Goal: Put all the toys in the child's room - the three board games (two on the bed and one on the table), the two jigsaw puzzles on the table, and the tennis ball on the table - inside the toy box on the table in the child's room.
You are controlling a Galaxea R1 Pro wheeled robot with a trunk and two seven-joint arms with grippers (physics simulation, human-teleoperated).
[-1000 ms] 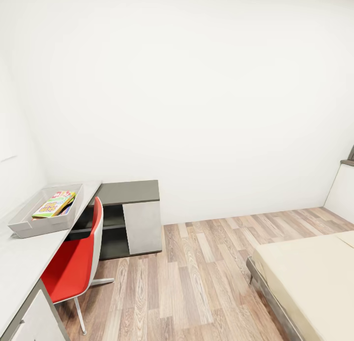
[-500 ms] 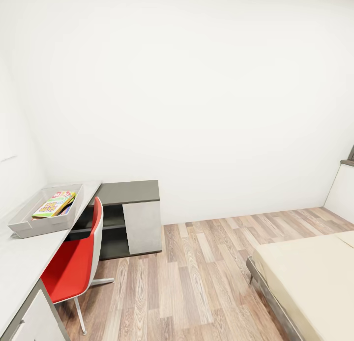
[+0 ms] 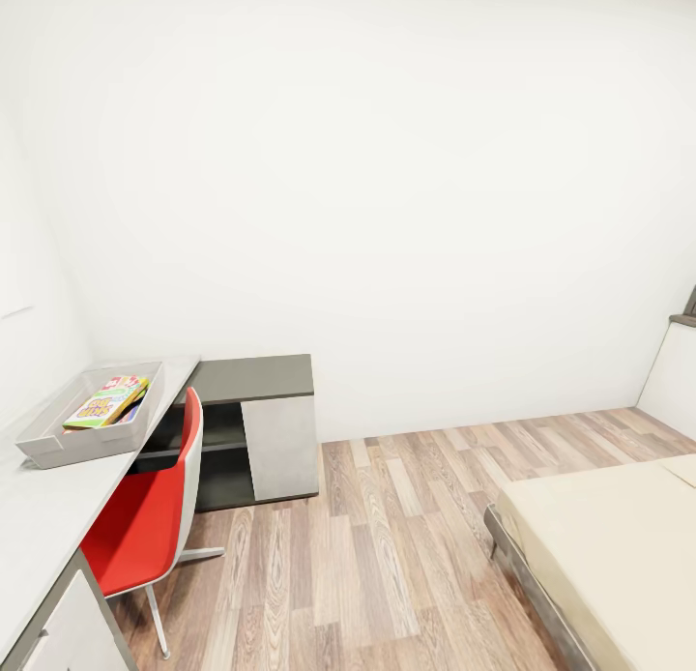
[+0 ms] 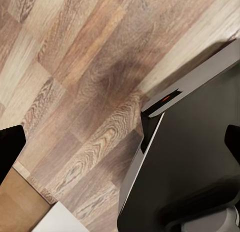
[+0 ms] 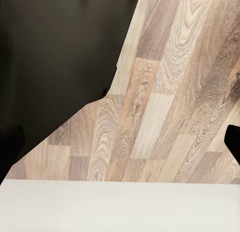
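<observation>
The toy box (image 3: 58,442), a shallow grey tray, stands on the white table (image 3: 39,526) at the left of the head view. A colourful board game box (image 3: 106,402) lies inside it, tilted against other flat boxes that I cannot make out. My left gripper (image 4: 120,144) hangs open over the wooden floor, its black fingertips (image 4: 10,148) at the picture's edges with nothing between them. My right gripper (image 5: 120,142) is also open over the floor, one black fingertip (image 5: 233,142) showing at the edge.
A red chair (image 3: 145,516) is tucked at the table. A grey cabinet (image 3: 256,429) stands against the far wall. The cream bed (image 3: 609,545) fills the lower right. Wooden floor (image 3: 387,555) runs between the chair and the bed. My dark base (image 4: 190,172) shows below the left wrist.
</observation>
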